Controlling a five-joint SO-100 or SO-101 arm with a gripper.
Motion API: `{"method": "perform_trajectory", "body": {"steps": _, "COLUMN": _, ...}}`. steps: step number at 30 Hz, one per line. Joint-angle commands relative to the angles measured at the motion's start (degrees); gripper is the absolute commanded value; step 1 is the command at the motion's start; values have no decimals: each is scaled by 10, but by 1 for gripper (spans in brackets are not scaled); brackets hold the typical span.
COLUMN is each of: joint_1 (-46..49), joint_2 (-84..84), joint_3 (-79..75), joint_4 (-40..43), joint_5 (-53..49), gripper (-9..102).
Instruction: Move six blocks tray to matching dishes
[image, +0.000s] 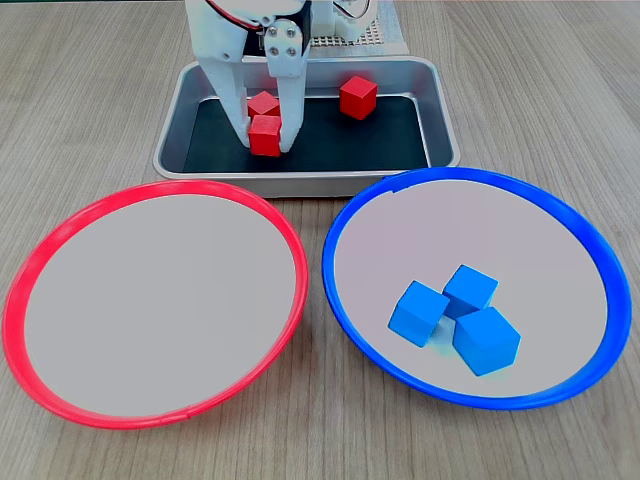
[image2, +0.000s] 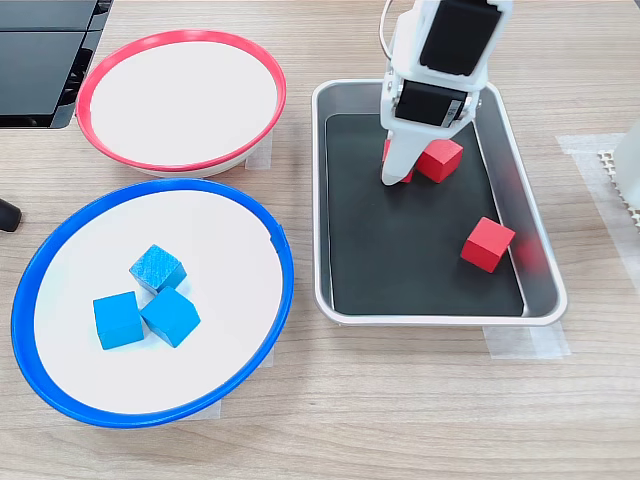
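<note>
I see my tool (image: 268, 135) down inside the tray (image: 190, 95), its fingers pinching a red block (image: 265, 136) just above the black bottom, with a second red block (image2: 440, 160) right beside it and a third (image2: 488, 244) lying well apart further along the tray. All three blue blocks (image2: 148, 297) sit clustered and touching in the blue-rimmed dish (image2: 60, 385). The red-rimmed dish (image2: 110, 150) rests next to it on the desk (image: 560, 90).
</note>
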Motion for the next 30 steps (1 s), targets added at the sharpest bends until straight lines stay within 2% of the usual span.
{"method": "perform_trajectory", "body": {"steps": 1, "joint_1": -47, "joint_2": 11, "joint_3": -99, "joint_4": 61, "joint_5": 146, "gripper": 4}}
{"method": "perform_trajectory", "body": {"steps": 4, "joint_1": -82, "joint_2": -3, "joint_3": -205, "joint_4": 90, "joint_5": 286, "gripper": 4}}
{"method": "perform_trajectory", "body": {"steps": 8, "joint_1": -83, "joint_2": -37, "joint_3": -323, "joint_4": 82, "joint_5": 392, "gripper": 4}}
{"method": "perform_trajectory", "body": {"steps": 11, "joint_1": -56, "joint_2": -68, "joint_3": -367, "joint_4": 41, "joint_5": 411, "gripper": 4}}
{"method": "perform_trajectory", "body": {"steps": 19, "joint_1": 28, "joint_2": -200, "joint_3": -396, "joint_4": -141, "joint_5": 411, "gripper": 4}}
{"method": "perform_trajectory", "body": {"steps": 20, "joint_1": 36, "joint_2": -219, "joint_3": -405, "joint_4": -142, "joint_5": 414, "gripper": 8}}
{"method": "perform_trajectory", "body": {"steps": 21, "joint_1": 39, "joint_2": -222, "joint_3": -407, "joint_4": -142, "joint_5": 426, "gripper": 12}}
{"method": "perform_trajectory", "body": {"steps": 22, "joint_1": 42, "joint_2": -226, "joint_3": -406, "joint_4": -141, "joint_5": 456, "gripper": 23}}
{"method": "perform_trajectory", "body": {"steps": 23, "joint_1": 43, "joint_2": -226, "joint_3": -406, "joint_4": -137, "joint_5": 464, "gripper": 24}}
{"method": "perform_trajectory", "body": {"steps": 24, "joint_1": 42, "joint_2": -226, "joint_3": -405, "joint_4": -133, "joint_5": 463, "gripper": 24}}
{"method": "perform_trajectory", "body": {"steps": 27, "joint_1": 33, "joint_2": -202, "joint_3": -400, "joint_4": -87, "joint_5": 431, "gripper": 5}}
{"method": "perform_trajectory", "body": {"steps": 30, "joint_1": 40, "joint_2": -143, "joint_3": -363, "joint_4": 23, "joint_5": 387, "gripper": 4}}
